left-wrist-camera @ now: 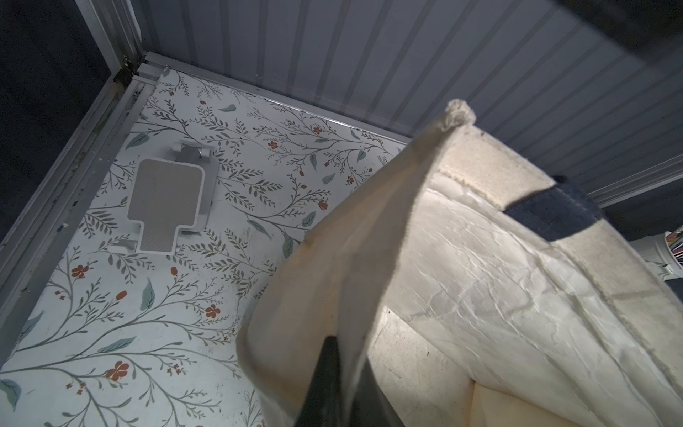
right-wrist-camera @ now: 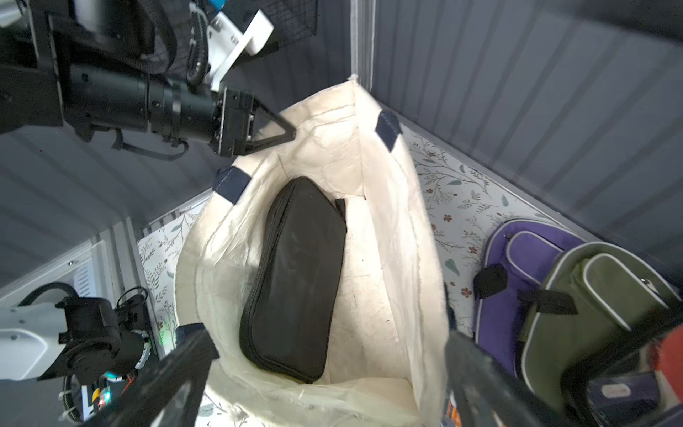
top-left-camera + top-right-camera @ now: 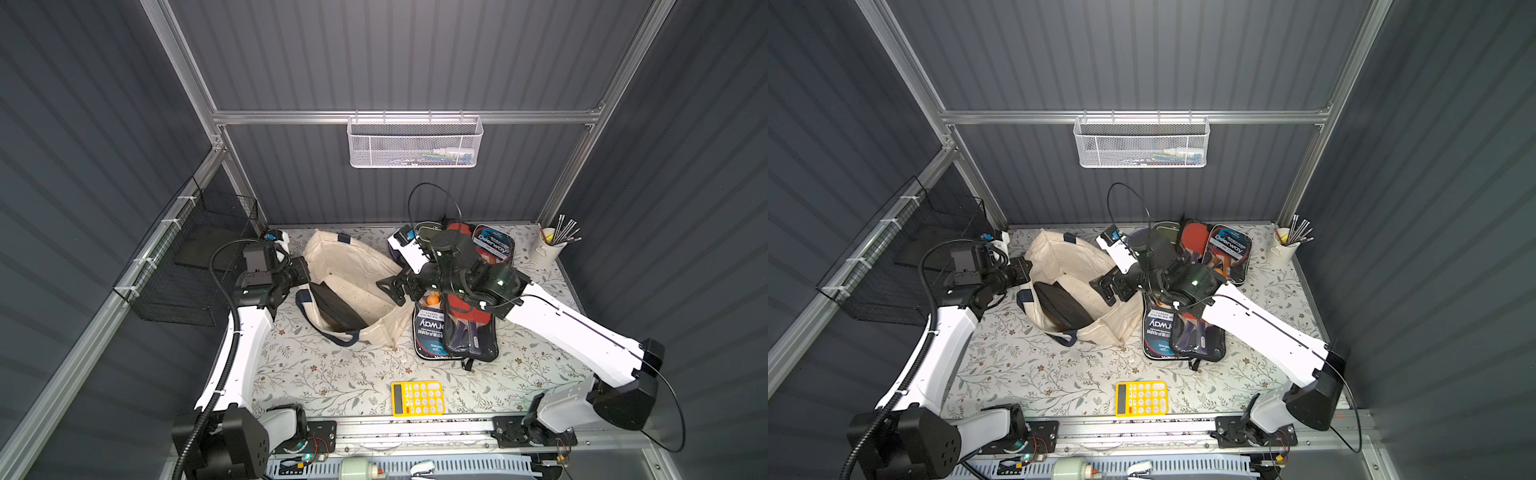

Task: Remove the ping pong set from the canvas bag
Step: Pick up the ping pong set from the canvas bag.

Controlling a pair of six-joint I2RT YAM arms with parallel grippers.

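Floral-papered table (image 3: 332, 374). Canvas bag (image 3: 386, 328) slumps open at back left. Ping pong set (image 3: 432, 336) lies flat just beside it, second ping pong set (image 3: 494, 245) near back wall. Yellow calculator (image 3: 417, 398) sits alone by front edge. White cup (image 3: 542, 255) of pens (image 3: 565, 230) stands in back right corner. Purple pouch (image 2: 517, 258) lies beside bag, green pouch (image 2: 598, 295) overlapping it. Flat white stand (image 1: 166, 203) lies in back left corner.

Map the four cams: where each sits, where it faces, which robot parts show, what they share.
Top views: stereo pair overhead at the front, facing down; both arms, left gripper shut on the canvas bag, right gripper open beside its rim.
Left wrist: on the left arm, facing along the bag's rim toward the back-left corner; its fingers only.
Right wrist: on the right arm, facing into the bag at a black zipped case; its fingers, plus the left gripper.
Shared: all show the bag.
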